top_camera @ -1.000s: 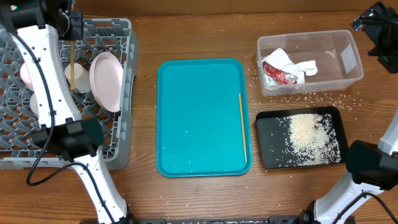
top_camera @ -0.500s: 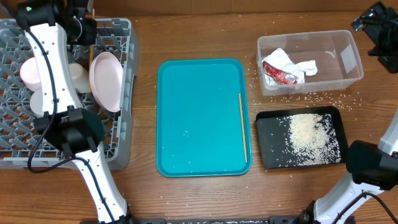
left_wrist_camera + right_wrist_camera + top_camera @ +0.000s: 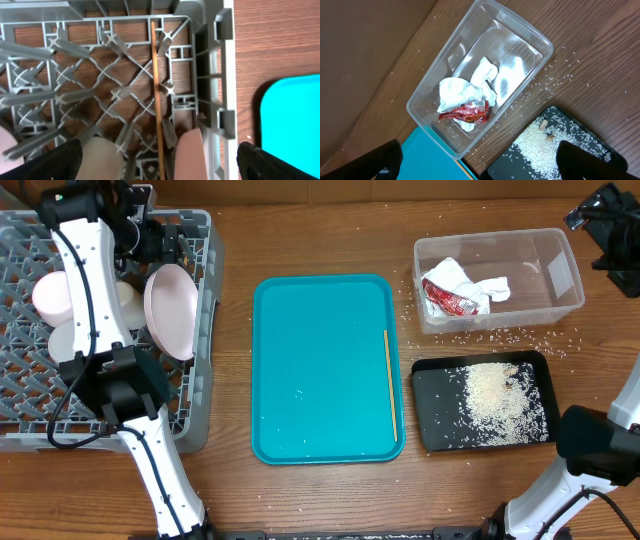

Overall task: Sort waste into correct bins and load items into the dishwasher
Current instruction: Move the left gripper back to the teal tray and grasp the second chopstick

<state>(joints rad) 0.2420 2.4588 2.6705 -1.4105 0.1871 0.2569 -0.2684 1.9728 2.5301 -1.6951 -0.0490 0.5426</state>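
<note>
Left gripper: jaws spread wide and holding nothing, above the far right corner of the dish rack.
Rack chopstick: lies on the lattice floor between the two fingertips and touches neither. Its near end runs down beside the plate.
Dish rack: grey, at the table's left side.
Plate: pale pink, standing on edge inside the rack, close to its right wall.
Bowl: pale pink, in the rack left of the plate. More white pieces sit beside it, half hidden by the arm (bowl or cup, I cannot tell).
Right gripper: fingers wide apart and empty, hanging above the clear tub.
Clear tub: far right of the table. It holds crumpled napkins with the red wrapper lying on them.
Black tray: just on the near side of the tub, carrying a heap of rice grains.
Loose grains: scattered on the wood between the tub and the black tray.
Teal tray: centre of the table, with a tray chopstick along its right edge.
</note>
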